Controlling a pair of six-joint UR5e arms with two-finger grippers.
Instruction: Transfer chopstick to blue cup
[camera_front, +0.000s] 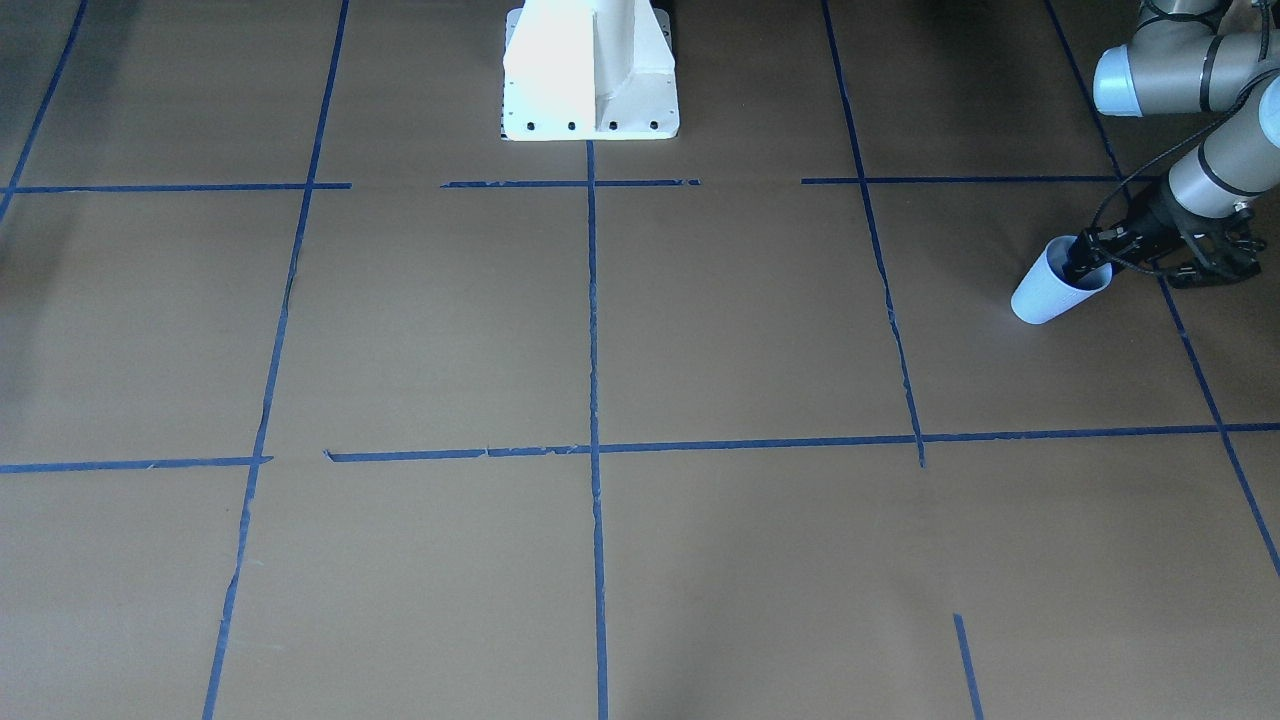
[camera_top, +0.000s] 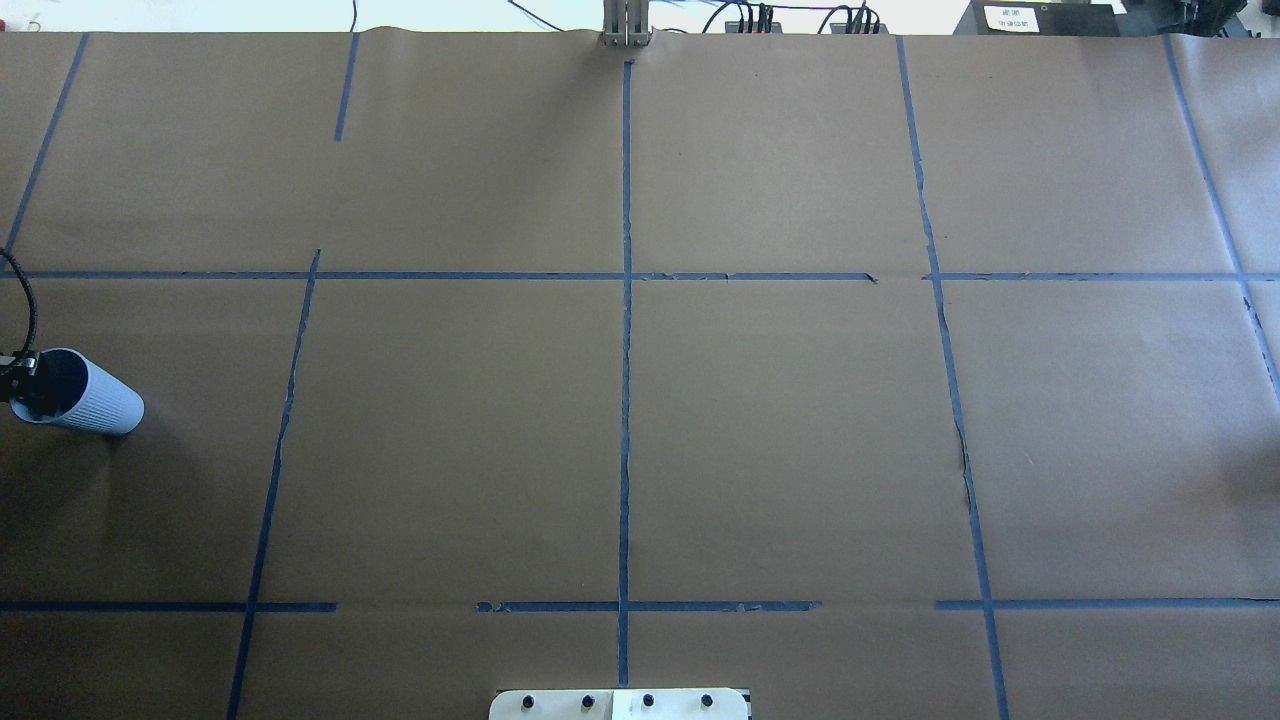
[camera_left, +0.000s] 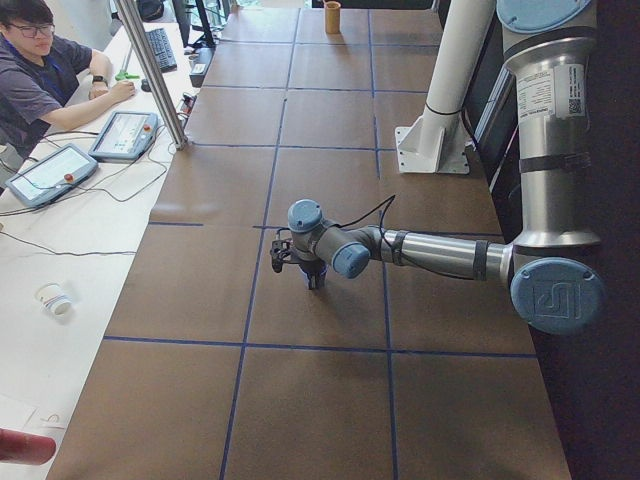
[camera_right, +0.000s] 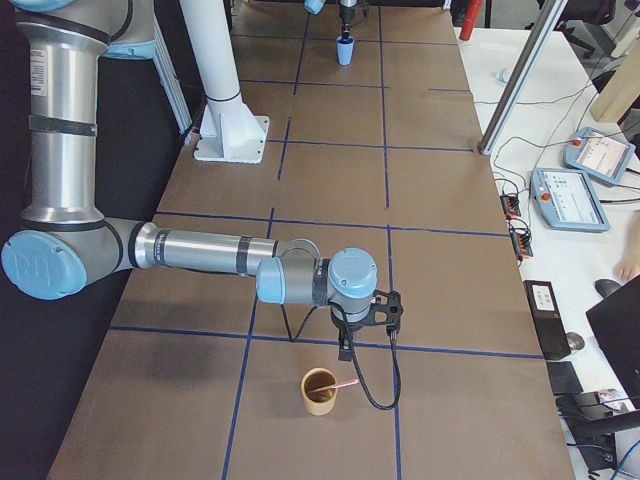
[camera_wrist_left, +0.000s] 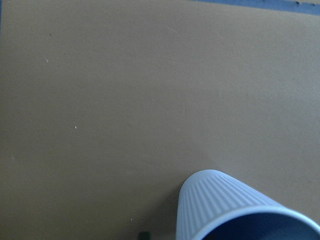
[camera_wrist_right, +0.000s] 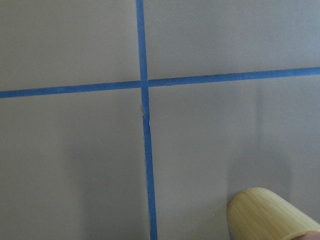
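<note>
Arm label (camera_left: 545, 95): too small to read. Far right of the front frame: ribbed, tapered blue cup (camera_front: 1050, 290), rim between the closing left jaws. Broad taped brown-paper table (camera_front: 700, 330) stretching left. Lower centre, right-side frame: thin pink chopstick (camera_right: 346, 383) leaning in a tan cup (camera_right: 319, 392). Right jaws' width: cannot tell.

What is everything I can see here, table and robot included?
Light-blue ribbed tapered cup: one, light blue, table end on the robot's left.
Tan bamboo-look cup: one, tan, opposite table end.
Thin pink chopstick: one, pink, leaning out of the tan cup.
Brown paper-covered table: one, brown, blue tape grid.
White pedestal base: one, white, robot's edge, midway.
Control tablets: two, grey, side bench.
Person: one, seated at that bench.
Left gripper: one, black, a finger inside the blue cup's rim, closing on it.
Right gripper: one, black, close by the tan cup; open or shut unclear.
</note>
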